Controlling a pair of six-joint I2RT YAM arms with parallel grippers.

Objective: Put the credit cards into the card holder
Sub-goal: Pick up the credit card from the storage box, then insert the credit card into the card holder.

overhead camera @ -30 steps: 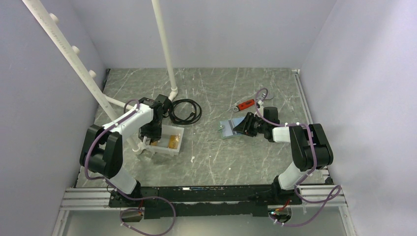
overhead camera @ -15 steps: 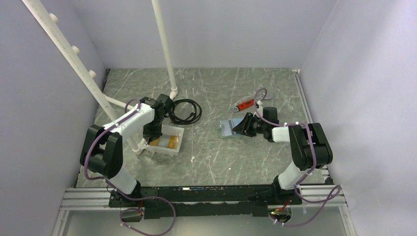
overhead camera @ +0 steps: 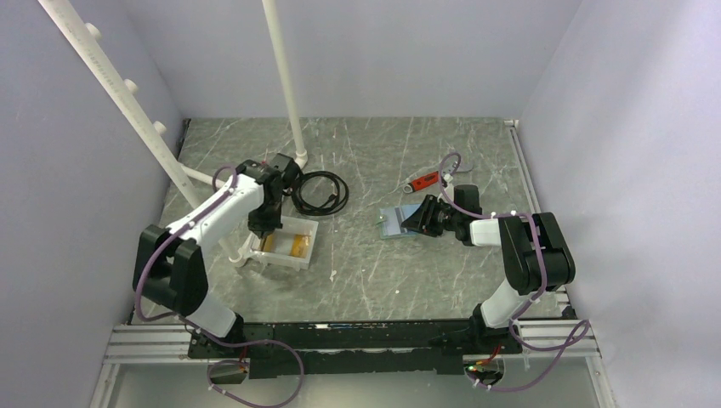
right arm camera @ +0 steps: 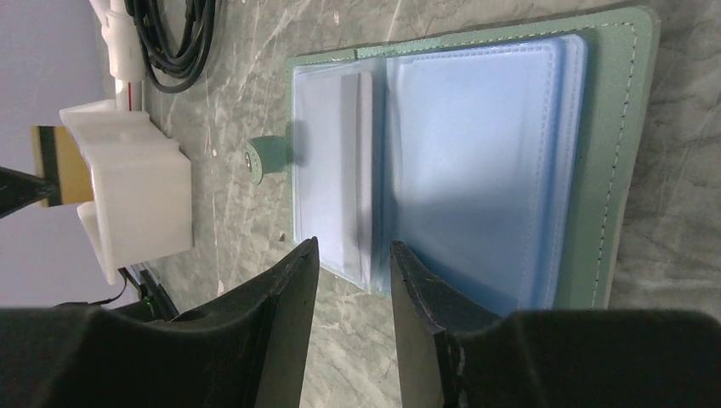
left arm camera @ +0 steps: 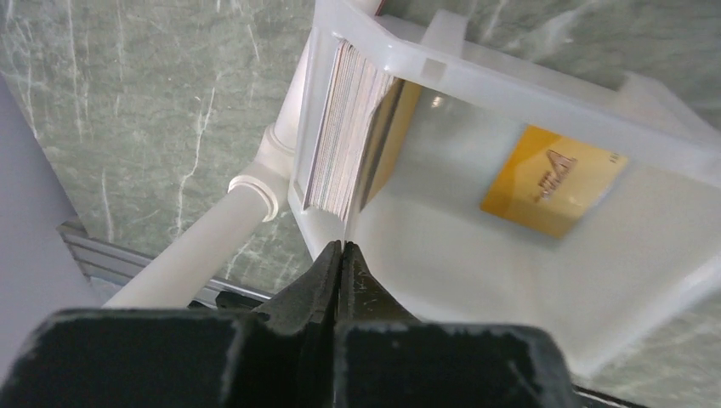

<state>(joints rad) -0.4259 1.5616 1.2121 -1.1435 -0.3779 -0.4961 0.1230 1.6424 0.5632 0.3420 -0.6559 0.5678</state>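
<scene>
Pinching shut: L gripper fingers are closing on edge of outermost gold card of credit cards stack, standing against white tray wall (flat gold card is lying inside). R gripper fingers are hovering half open, empty, over card holder, lying open on bench, approx mid-bench.

We saw a milky white plastic tray, glossy gold credit cards, and the card holder: matt stitched cover, smooth translucent blue plastic pockets.
</scene>
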